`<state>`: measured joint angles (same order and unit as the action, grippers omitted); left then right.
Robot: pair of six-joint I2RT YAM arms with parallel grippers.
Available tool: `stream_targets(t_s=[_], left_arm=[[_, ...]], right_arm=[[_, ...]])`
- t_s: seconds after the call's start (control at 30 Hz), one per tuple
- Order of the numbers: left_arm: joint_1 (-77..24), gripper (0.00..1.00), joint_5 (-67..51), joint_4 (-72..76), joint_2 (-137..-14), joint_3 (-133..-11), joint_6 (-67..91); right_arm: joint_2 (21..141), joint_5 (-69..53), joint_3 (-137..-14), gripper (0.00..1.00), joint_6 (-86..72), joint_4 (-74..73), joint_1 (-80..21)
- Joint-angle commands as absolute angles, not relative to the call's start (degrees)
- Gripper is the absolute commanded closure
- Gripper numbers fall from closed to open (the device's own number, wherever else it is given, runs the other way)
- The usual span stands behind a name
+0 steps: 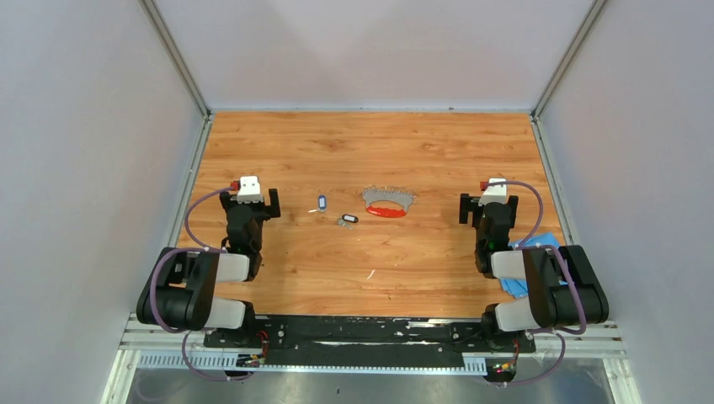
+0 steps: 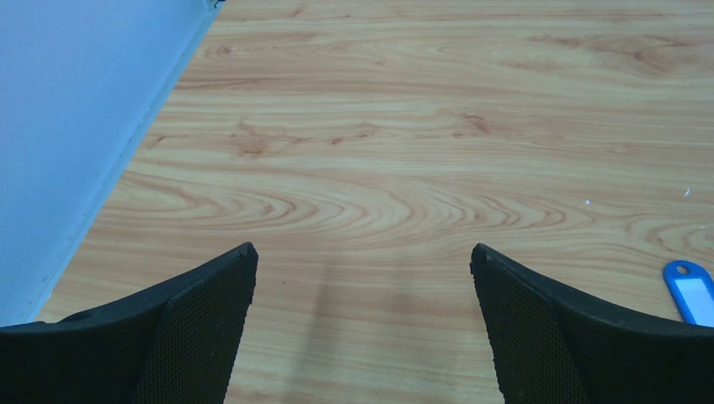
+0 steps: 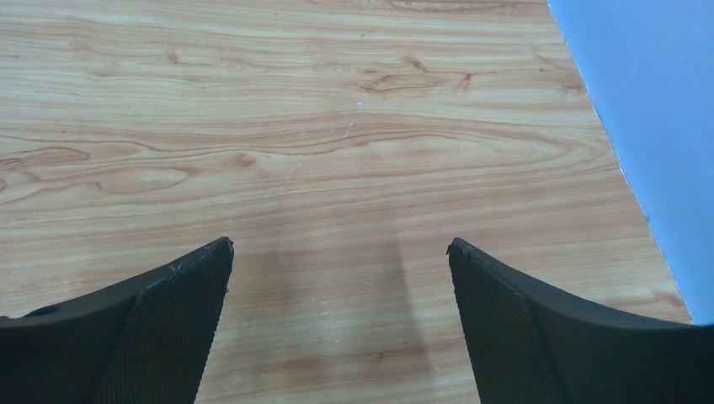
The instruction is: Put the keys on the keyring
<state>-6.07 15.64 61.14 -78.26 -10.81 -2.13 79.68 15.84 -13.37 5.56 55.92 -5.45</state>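
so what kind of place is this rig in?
Looks like a lab robot cell, not a home: wood-grain table boxed in by plain grey panels, left arm and right arm bolted to a rail.

Open table (image 1: 370, 143) between left tool (image 1: 250, 200) and blue key (image 1: 321, 203); likewise right tool (image 1: 488, 206) to keyring (image 1: 389, 203). Walls (image 1: 84, 168) hem three sides; blue cloth (image 1: 543, 242) at right edge.

The wooden table (image 1: 370, 143) carries a blue-and-white key (image 1: 321, 203) and a black key (image 1: 347, 220) close together near its middle, apart from each other. The red keyring (image 1: 389, 203) lies just right of them. A blue cloth (image 1: 547, 241) sits by the right edge, towards the front corner.
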Motion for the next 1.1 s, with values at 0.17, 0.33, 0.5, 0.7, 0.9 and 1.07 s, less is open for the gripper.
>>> stream_targets(t_s=[0.17,0.33,0.5,0.7,0.9,1.07], left_arm=[[-5.71,0.0,16.35,62.23,-78.38,-10.66,-1.78],[-5.71,0.0,11.58,61.15,-78.43,-11.25,-3.66],[-5.71,0.0,5.93,52.32,-70.27,-12.75,-5.79],[-6.08,0.0,-7.77,28.92,-58.69,-16.45,-13.72],[-6.99,0.0,-9.99,3.07,-57.01,-24.35,-19.57],[-9.09,0.0,-12.98,-12.44,-56.54,-32.64,-18.76]], right_arm=[[80.06,15.74,-13.54,0.0,5.27,56.5,-4.76],[79.99,15.83,-13.54,0.0,5.27,56.48,-4.75],[71.28,27.52,-24.82,0.0,-0.21,27.62,-7.58],[69.75,18.88,-38.22,0.0,-29.07,3.96,-7.01],[74.78,-4.77,-40.06,0.03,-21.06,4.61,-9.58],[78.56,-9.57,-40.08,0.12,-20.35,6.8,-13.82]])
